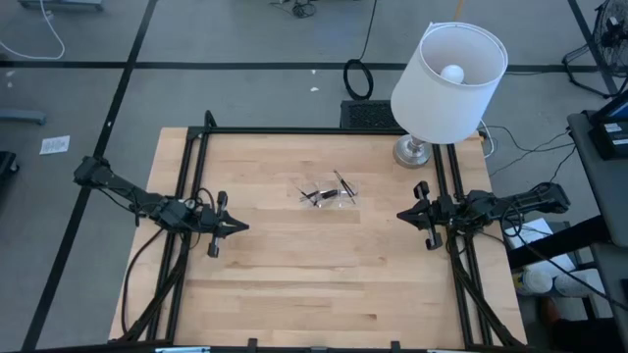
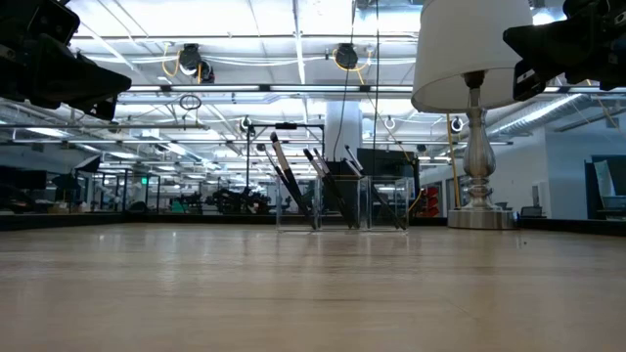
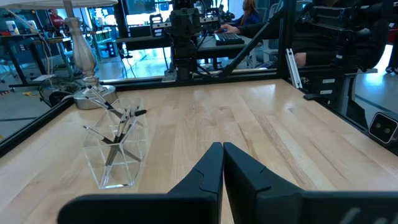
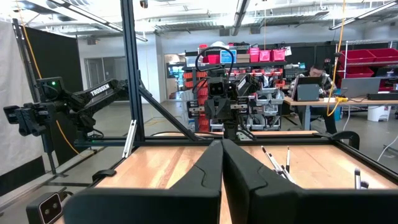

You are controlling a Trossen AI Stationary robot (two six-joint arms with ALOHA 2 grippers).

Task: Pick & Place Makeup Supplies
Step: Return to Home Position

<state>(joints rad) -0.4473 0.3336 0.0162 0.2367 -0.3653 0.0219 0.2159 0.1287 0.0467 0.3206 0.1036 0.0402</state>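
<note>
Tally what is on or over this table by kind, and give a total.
Makeup brushes: at least 5; they overlap, so the exact count is unclear.
Clear organizer: 1
Lamp: 1
Grippers: 2, the left gripper over the left side of the table, the right gripper over its right side, both shut.
Total: at least 9

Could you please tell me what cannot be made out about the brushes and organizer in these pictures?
- Brush count: in the high view the makeup brushes are too small and overlap in the clear organizer.
- Organizer in the right wrist view: the shut right gripper hides its lower part.
- Table beneath the lamp: its shade covers that in the high view.
</note>
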